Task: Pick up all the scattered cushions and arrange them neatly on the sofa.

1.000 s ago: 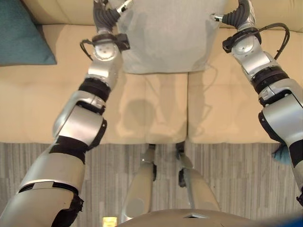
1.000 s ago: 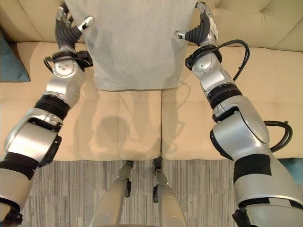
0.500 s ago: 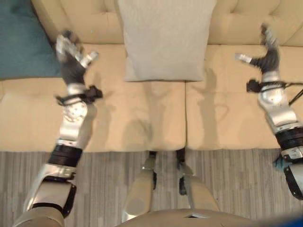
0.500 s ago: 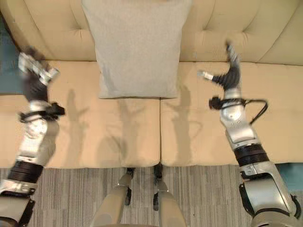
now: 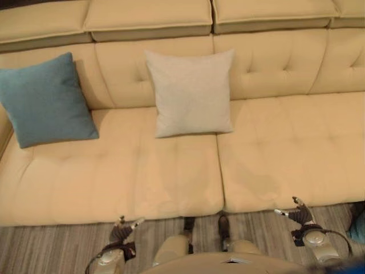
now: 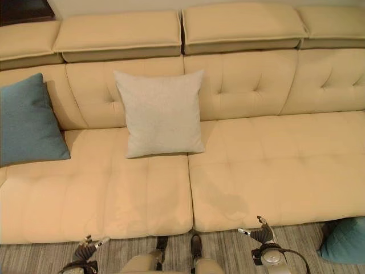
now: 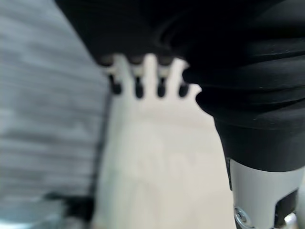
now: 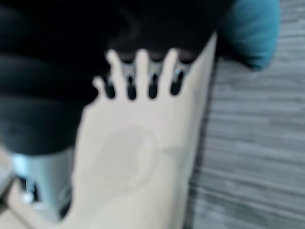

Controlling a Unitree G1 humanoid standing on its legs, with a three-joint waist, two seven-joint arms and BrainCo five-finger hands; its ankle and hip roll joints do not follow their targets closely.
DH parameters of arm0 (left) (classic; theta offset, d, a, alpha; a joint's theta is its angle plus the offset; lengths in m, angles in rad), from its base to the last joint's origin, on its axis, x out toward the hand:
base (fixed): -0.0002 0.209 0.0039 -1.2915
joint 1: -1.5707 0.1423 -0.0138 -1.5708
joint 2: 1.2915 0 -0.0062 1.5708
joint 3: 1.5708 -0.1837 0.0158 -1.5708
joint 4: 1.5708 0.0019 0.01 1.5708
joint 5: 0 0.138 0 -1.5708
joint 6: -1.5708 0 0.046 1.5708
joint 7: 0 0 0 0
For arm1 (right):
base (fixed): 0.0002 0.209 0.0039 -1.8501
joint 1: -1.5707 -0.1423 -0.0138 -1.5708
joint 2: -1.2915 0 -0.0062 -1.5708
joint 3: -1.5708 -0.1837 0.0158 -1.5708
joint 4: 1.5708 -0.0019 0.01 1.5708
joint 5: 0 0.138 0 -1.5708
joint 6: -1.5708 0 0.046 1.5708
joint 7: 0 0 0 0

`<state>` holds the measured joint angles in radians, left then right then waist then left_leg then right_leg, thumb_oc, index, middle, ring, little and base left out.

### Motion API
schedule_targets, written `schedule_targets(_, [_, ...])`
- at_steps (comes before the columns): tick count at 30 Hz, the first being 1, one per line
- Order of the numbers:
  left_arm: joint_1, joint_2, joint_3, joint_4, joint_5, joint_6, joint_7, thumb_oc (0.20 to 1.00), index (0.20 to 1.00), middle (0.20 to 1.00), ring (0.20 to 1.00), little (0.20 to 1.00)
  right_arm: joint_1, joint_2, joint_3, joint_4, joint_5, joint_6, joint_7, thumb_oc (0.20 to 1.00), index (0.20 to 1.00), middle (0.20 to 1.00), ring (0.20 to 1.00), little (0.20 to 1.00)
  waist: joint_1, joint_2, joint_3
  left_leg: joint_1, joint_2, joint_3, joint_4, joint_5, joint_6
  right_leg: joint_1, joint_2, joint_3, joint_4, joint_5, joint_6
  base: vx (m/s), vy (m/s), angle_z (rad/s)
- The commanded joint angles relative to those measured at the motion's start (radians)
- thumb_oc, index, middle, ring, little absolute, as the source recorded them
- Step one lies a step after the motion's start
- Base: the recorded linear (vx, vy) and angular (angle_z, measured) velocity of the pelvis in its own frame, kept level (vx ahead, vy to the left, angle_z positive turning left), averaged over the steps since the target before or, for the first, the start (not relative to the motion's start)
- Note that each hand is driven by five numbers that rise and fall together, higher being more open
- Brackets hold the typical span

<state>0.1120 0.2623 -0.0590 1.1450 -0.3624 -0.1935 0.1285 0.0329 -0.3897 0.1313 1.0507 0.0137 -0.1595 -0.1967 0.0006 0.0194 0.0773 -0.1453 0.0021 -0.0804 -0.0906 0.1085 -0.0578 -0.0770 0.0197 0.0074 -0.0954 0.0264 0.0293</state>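
Both arms have dropped away from the grey cushion (image 6: 159,113), leaving it propped against the sofa (image 6: 274,165) backrest beside the teal cushion (image 6: 27,123), left hand (image 5: 121,231) and right hand (image 6: 261,233) loosely spread and empty, while another teal cushion (image 6: 345,240) waits on the floor.

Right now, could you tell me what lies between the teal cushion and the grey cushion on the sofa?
Nothing: in the left eye view, bare sofa upholstery separates the teal cushion and the grey cushion.
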Motion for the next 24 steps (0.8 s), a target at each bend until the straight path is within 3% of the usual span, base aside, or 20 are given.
schedule_targets(1, [-0.079, 0.036, 0.017, 0.021, 0.098, 0.02, -0.002, 1.0, 1.0, 1.0, 1.0, 1.0, -0.041, -0.018, 0.004, -0.004, 0.007, -0.005, 0.006, 1.0, 1.0, 1.0, 1.0, 1.0, 0.004, -0.042, 0.005, 0.057, 0.015, -0.017, 0.008, 0.031, -0.032, 0.012, -0.039, -0.027, 0.008, 0.056, 0.069, -0.05, -0.052, 0.17])
schedule_targets(4, [-0.082, 0.025, 0.007, 0.053, 0.135, 0.028, -0.006, 1.0, 1.0, 1.0, 1.0, 1.0, -0.043, -0.008, 0.004, 0.06, 0.014, 0.005, 0.014, 1.0, 1.0, 1.0, 1.0, 1.0, 0.005, -0.05, 0.004, 0.075, 0.014, -0.02, 0.043, 0.016, -0.026, 0.037, -0.039, -0.025, 0.008, 0.059, 0.067, -0.09, -0.027, 0.05])
schedule_targets(6, [-0.099, 0.008, 0.005, 0.067, 0.133, 0.036, -0.015, 1.0, 1.0, 1.0, 1.0, 1.0, -0.059, -0.012, -0.005, 0.099, 0.014, 0.021, 0.018, 1.0, 1.0, 1.0, 1.0, 1.0, 0.001, -0.068, 0.007, 0.092, -0.028, -0.061, 0.207, -0.064, -0.016, 0.031, -0.065, -0.001, 0.032, 0.079, 0.073, -0.25, 0.076, -0.21])
schedule_targets(7, [-0.101, 0.004, 0.009, 0.067, 0.126, 0.038, -0.016, 1.0, 1.0, 1.0, 1.0, 1.0, -0.062, -0.013, -0.003, 0.109, 0.009, 0.028, 0.02, 1.0, 1.0, 1.0, 1.0, 1.0, 0.003, -0.066, 0.004, 0.105, -0.035, -0.093, 0.225, -0.068, -0.017, 0.024, -0.067, 0.009, 0.046, 0.084, 0.079, -0.21, 0.142, -0.39])
schedule_targets(9, [-0.096, -0.006, 0.009, 0.052, 0.099, 0.036, -0.017, 1.0, 1.0, 1.0, 1.0, 1.0, -0.076, -0.01, 0.011, 0.127, -0.006, 0.045, 0.032, 1.0, 1.0, 1.0, 1.0, 1.0, 0.015, -0.053, -0.001, 0.143, -0.054, -0.201, 0.212, -0.086, -0.011, -0.016, -0.058, 0.051, 0.093, 0.086, 0.095, -0.13, 0.114, -0.49])
schedule_targets(11, [-0.101, -0.008, -0.008, 0.046, 0.099, 0.037, -0.023, 1.0, 1.0, 1.0, 1.0, 1.0, -0.089, -0.012, 0.016, 0.128, -0.007, 0.051, 0.031, 1.0, 1.0, 1.0, 1.0, 1.0, 0.01, -0.046, 0.013, 0.153, -0.073, -0.226, 0.18, -0.094, -0.003, -0.065, -0.057, 0.084, 0.128, 0.108, 0.111, -0.25, 0.165, -0.77])
schedule_targets(18, [-0.124, -0.006, -0.035, 0.065, 0.136, 0.04, -0.034, 1.0, 1.0, 1.0, 1.0, 1.0, -0.11, 0.012, -0.002, 0.158, 0.015, 0.058, 0.028, 1.0, 1.0, 1.0, 1.0, 1.0, -0.011, -0.07, 0.031, 0.165, -0.124, -0.161, 0.123, -0.15, 0.048, -0.145, -0.088, 0.12, 0.073, 0.211, 0.167, -0.22, 0.142, -0.7])
schedule_targets(19, [-0.129, -0.003, -0.029, 0.066, 0.137, 0.039, -0.033, 1.0, 1.0, 1.0, 1.0, 1.0, -0.114, 0.02, -0.002, 0.155, 0.021, 0.058, 0.03, 1.0, 1.0, 1.0, 1.0, 1.0, -0.01, -0.073, 0.036, 0.155, -0.129, -0.147, 0.125, -0.151, 0.054, -0.161, -0.092, 0.106, 0.066, 0.22, 0.174, -0.32, 0.098, -1.14])
schedule_targets(21, [-0.138, 0.01, -0.032, 0.078, 0.148, 0.043, -0.028, 1.0, 1.0, 1.0, 1.0, 1.0, -0.131, 0.043, 0.012, 0.168, 0.02, 0.06, 0.031, 1.0, 1.0, 1.0, 1.0, 1.0, 0.032, -0.054, 0.063, 0.118, -0.106, -0.066, 0.138, -0.134, 0.064, -0.184, -0.121, -0.111, 0.179, 0.129, 0.137, -0.45, 0.144, -0.78])
schedule_targets(22, [-0.135, 0.013, -0.027, 0.085, 0.154, 0.049, -0.032, 1.0, 1.0, 1.0, 1.0, 1.0, -0.131, 0.043, 0.015, 0.171, 0.015, 0.059, 0.031, 1.0, 1.0, 1.0, 1.0, 1.0, 0.04, -0.045, 0.06, 0.112, -0.096, -0.049, 0.129, -0.121, 0.067, -0.174, -0.131, -0.153, 0.236, 0.095, 0.118, -0.26, 0.1, -1.31])
schedule_targets(24, [-0.13, 0.016, -0.024, 0.089, 0.161, 0.052, -0.038, 1.0, 1.0, 1.0, 1.0, 1.0, -0.125, 0.045, 0.013, 0.172, 0.012, 0.058, 0.034, 1.0, 1.0, 1.0, 1.0, 1.0, 0.041, -0.042, 0.056, 0.12, -0.091, -0.04, 0.116, -0.113, 0.07, -0.146, -0.119, -0.155, 0.246, 0.068, 0.105, -0.15, 0.023, -1.67])
